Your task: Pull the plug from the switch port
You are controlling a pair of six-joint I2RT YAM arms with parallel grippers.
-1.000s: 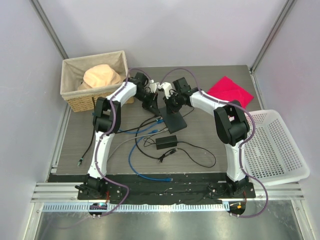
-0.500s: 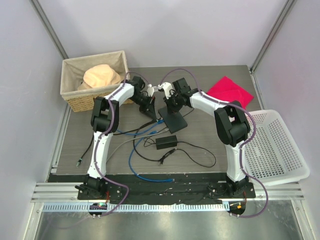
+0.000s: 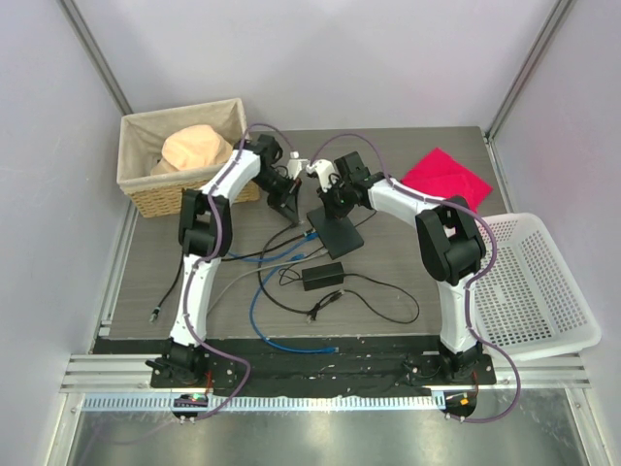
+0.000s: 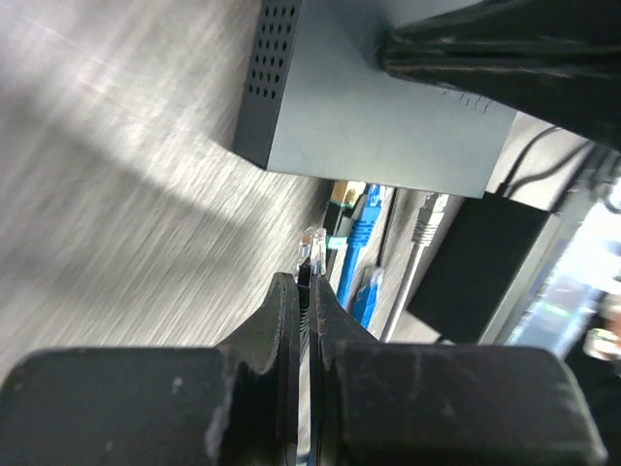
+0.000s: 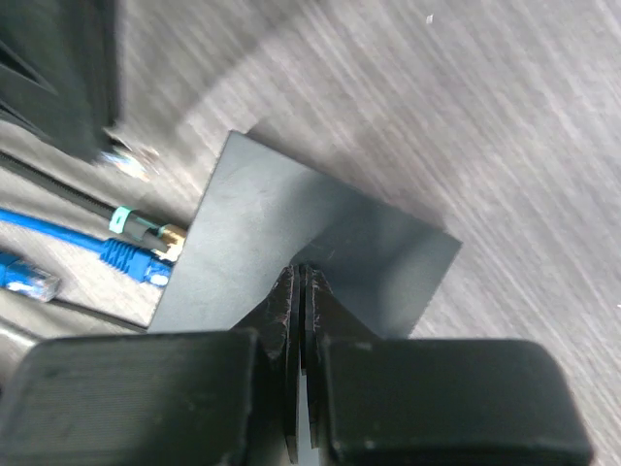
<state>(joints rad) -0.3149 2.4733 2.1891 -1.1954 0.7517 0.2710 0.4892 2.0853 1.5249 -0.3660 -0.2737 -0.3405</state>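
The switch (image 3: 336, 231) is a flat black box in the middle of the table; it also shows in the left wrist view (image 4: 369, 126) and the right wrist view (image 5: 320, 243). My left gripper (image 3: 284, 206) is shut on a clear plug (image 4: 312, 249) on a black cable, held off the table a short way from the switch's socket edge. That plug shows blurred in the right wrist view (image 5: 131, 160). My right gripper (image 5: 302, 272) is shut, its tips pressing on the switch's top (image 3: 330, 204). A blue plug (image 4: 364, 218) and a gold-tipped connector (image 5: 160, 236) sit at the socket edge.
A black adapter brick (image 3: 322, 275) and loose blue (image 3: 262, 311) and black cables lie in front of the switch. A wicker basket (image 3: 146, 189) stands at the back left, a red cloth (image 3: 446, 175) at the back right, a white plastic basket (image 3: 539, 282) on the right.
My left gripper has drawn back a little from the switch with the plug in it, and its arm has swung. The right gripper has stayed on the switch.
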